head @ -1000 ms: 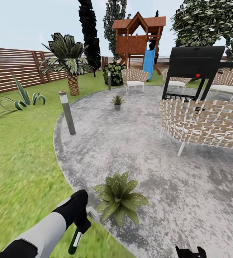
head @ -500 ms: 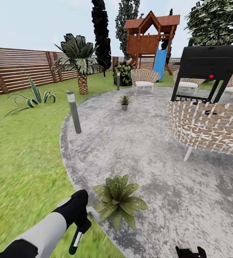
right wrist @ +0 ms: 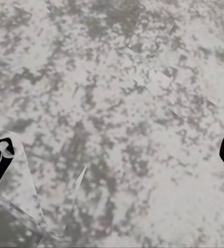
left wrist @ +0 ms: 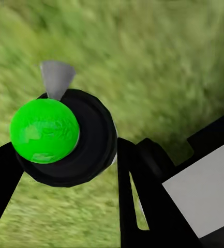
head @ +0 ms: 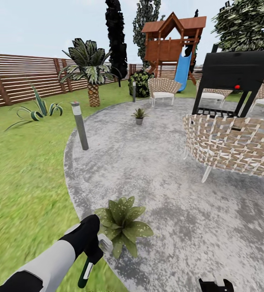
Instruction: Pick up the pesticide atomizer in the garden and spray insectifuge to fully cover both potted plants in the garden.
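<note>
The left jaws (head: 94, 248) are clenched around the pesticide atomizer (head: 85, 272), which hangs near the left, dark green body down, over the lawn (head: 22, 170); the right jaws (head: 216, 285) stand released, their tips wide apart above the grey concrete. The lawn spreads left to a brown slat fence (head: 22, 79), and the mottled patio (head: 168, 182) fills the right. A black grill (head: 233, 77) stands far right behind a wicker seat (head: 233, 144), with a wooden playhouse and blue slide (head: 172, 40) beyond. A palm (head: 89, 67) and a striped agave (head: 36, 109) grow far left. A grey bollard lamp (head: 79, 125) marks the patio's left edge. The near potted plant (head: 122, 221) sits just beside the atomizer's pale head; the far potted plant (head: 139, 114) sits well apart, toward the seats.
</note>
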`<state>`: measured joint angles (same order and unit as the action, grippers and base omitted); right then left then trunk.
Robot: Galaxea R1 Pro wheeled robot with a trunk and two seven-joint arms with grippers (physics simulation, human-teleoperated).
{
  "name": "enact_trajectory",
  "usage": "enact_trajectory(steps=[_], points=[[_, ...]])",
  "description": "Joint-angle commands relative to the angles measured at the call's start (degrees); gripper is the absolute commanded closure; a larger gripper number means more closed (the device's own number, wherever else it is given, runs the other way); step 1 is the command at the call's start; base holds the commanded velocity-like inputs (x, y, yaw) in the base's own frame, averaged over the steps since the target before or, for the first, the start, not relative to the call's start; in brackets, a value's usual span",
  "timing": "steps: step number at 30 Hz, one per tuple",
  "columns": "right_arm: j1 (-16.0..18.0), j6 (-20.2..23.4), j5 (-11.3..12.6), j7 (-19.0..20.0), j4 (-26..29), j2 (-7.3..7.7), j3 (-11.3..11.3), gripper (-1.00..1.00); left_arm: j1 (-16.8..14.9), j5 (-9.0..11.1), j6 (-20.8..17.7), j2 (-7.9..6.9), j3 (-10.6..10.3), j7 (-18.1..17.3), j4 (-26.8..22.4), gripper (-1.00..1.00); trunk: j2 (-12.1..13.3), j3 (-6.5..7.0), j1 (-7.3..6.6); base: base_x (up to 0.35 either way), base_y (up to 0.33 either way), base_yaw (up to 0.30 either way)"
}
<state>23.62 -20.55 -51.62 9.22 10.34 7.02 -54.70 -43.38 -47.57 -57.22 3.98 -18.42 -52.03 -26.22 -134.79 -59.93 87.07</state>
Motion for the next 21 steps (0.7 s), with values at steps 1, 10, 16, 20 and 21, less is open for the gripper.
enact_trajectory(steps=[1,10,16,20,21], points=[[0.0,-0.2,-0.1,0.4,0.0,0.01,-0.5,-1.00,0.0,-0.6,-0.2,0.01,-0.1,-0.6,-0.1,1.00,0.0,-0.05,-0.01,0.000,-0.273,0.249],[0.0,-0.2,-0.1,0.4,0.0,-0.05,-0.5,-1.00,0.0,-0.5,-0.2,-0.15,-0.1,-0.6,-0.1,1.00,0.0,-0.05,-0.01,0.045,-0.266,0.272],[0.0,-0.1,-0.3,0.5,0.0,0.01,-0.5,-1.00,0.0,-0.5,-0.1,0.19,-0.2,-0.3,0.0,1.00,0.0,-0.05,-0.01,0.091,-0.081,0.041],[0.0,-0.1,-0.3,0.5,0.0,0.01,-0.5,-1.00,0.0,-0.6,-0.1,0.10,-0.4,0.2,0.3,1.00,0.0,-0.05,-0.01,0.002,-0.002,0.000],[0.0,-0.1,-0.3,0.5,0.0,0.01,-0.5,-1.00,0.0,-0.6,-0.1,0.11,-0.4,1.0,0.5,1.00,0.0,-0.05,-0.01,0.000,0.000,0.000]])
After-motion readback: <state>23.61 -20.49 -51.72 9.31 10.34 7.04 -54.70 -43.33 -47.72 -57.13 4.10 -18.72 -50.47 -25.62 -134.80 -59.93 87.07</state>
